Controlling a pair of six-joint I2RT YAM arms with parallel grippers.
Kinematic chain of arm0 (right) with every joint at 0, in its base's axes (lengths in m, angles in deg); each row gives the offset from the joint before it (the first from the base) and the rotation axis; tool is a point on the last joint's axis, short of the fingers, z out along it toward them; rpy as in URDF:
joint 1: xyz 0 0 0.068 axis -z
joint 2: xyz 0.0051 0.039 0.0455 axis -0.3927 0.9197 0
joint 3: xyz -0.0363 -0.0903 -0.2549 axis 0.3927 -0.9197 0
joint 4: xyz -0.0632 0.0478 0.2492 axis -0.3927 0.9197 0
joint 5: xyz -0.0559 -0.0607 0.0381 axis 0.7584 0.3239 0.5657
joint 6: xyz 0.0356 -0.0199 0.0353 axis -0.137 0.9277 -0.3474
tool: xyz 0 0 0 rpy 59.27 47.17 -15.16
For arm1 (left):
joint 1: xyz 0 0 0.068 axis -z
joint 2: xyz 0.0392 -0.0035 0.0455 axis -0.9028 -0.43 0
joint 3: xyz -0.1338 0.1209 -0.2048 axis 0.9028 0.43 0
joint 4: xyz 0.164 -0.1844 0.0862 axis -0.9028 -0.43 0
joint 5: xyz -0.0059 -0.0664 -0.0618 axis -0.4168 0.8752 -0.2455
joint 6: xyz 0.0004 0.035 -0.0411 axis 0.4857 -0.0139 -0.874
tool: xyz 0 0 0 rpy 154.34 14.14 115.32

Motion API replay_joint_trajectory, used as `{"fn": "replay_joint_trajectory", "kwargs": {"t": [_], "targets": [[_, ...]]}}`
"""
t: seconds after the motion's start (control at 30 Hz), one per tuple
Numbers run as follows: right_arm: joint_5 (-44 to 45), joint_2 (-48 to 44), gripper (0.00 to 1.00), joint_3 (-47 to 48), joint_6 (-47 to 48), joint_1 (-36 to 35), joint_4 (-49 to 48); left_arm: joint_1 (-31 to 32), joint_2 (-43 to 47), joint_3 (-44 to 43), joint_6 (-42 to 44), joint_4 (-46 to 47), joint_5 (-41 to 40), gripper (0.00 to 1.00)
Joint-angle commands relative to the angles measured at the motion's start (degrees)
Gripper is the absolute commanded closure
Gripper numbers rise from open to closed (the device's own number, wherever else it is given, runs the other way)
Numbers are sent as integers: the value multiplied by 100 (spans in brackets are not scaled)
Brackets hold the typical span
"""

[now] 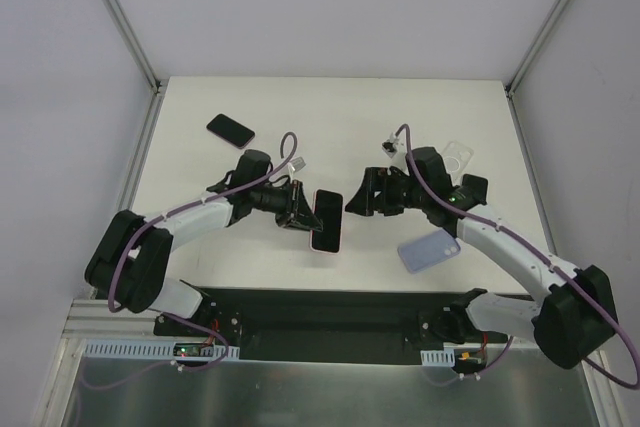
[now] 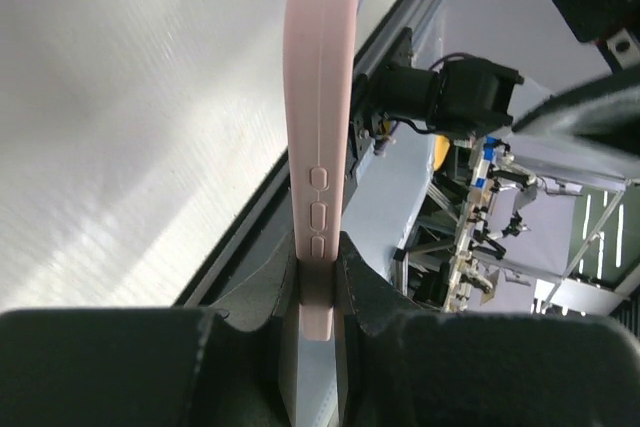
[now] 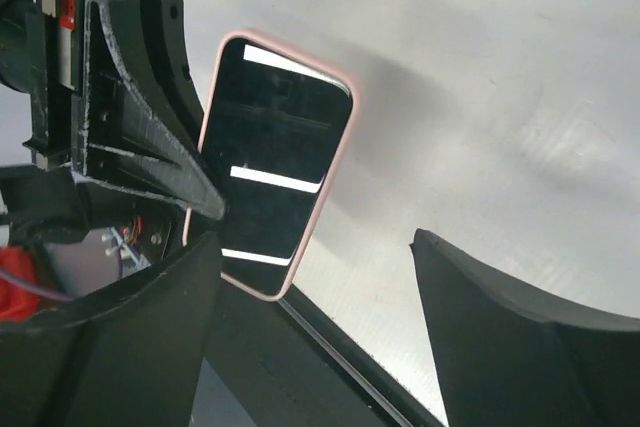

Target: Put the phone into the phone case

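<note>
Phone (image 1: 327, 219) and pink case (image 2: 320, 97) are hanging together over the near middle of the table (image 1: 350, 117), just beyond its front edge. In the right wrist view the pink rim is showing all round the dark glass, so the phone is looking seated, or very nearly.

The step in hand, as I am judging it, is pressing the last of the rim home and checking the fit. Doing that well is calling for a short, square squeeze on a free corner, away from the button bumps (image 2: 318, 212) on the case's side, while the other arm is holding firm. A push off-axis is risking levering the phone out of its clamp.

The left gripper (image 2: 320, 272) is clamping the cased phone, one finger on the screen side and the other behind, with the case running edge-on between them. The right gripper (image 3: 315, 247) is facing the screen with its fingers spread wide, touching nothing and holding nothing.

Off to the right, a lavender case (image 1: 430, 248) is lying flat beside the right arm. Farther back, a clear case (image 1: 456, 156) is lying at the right and a second phone (image 1: 231, 130) is resting at the far left, both well apart from the grippers.
</note>
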Motion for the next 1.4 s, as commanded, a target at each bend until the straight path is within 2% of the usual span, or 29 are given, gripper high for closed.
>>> {"fn": "replay_joint_trajectory", "kwargs": {"t": [0.0, 0.13, 0.33, 0.63, 0.77, 0.9, 1.0, 1.03, 1.2, 1.27, 1.33, 1.37], "targets": [[1228, -760, 18, 44, 86, -8, 900, 5, -538, -949, 683, -496, -202, 100], [1942, -1008, 10, 35, 103, 1, 1490, -100, -1503, -2045, 1211, -1296, -632, 100], [2760, -1482, 4, -158, 60, 19, 1930, -487, -2657, -3128, 1317, -1613, -598, 100], [3393, -1711, 4, -159, 16, 63, 2414, -804, -3466, -3552, 1309, -1710, -545, 98], [3586, -1597, 4, 8, -195, 72, 2695, -865, -3510, -3526, 1388, -1902, -782, 85], [4068, -1413, 4, 271, -625, 80, 3308, -944, -3335, -3359, 1467, -2026, -1037, 68], [4525, -1360, 4, 298, -1195, 98, 3713, -997, -3072, -3253, 1476, -2175, -1274, 60], [4597, -1377, 4, 255, -1354, 98, 3776, -1049, -2993, -3236, 1467, -2237, -1362, 54], [4983, -1632, 1, -70, -2497, 168, 3891, -1129, -2265, -3139, 1528, -2527, -1880, 42], [5028, -1632, 6, -193, -2594, 186, 3891, -1129, -2018, -3165, 1607, -2930, -2170, 22], [4984, -1545, 10, -238, -2805, 230, 3996, -1129, -1605, -3200, 1783, -3246, -2575, 18], [5062, -1536, 15, -307, -2945, 238, 4118, -1129, -1438, -3183, 1835, -3474, -2680, 16]]}}
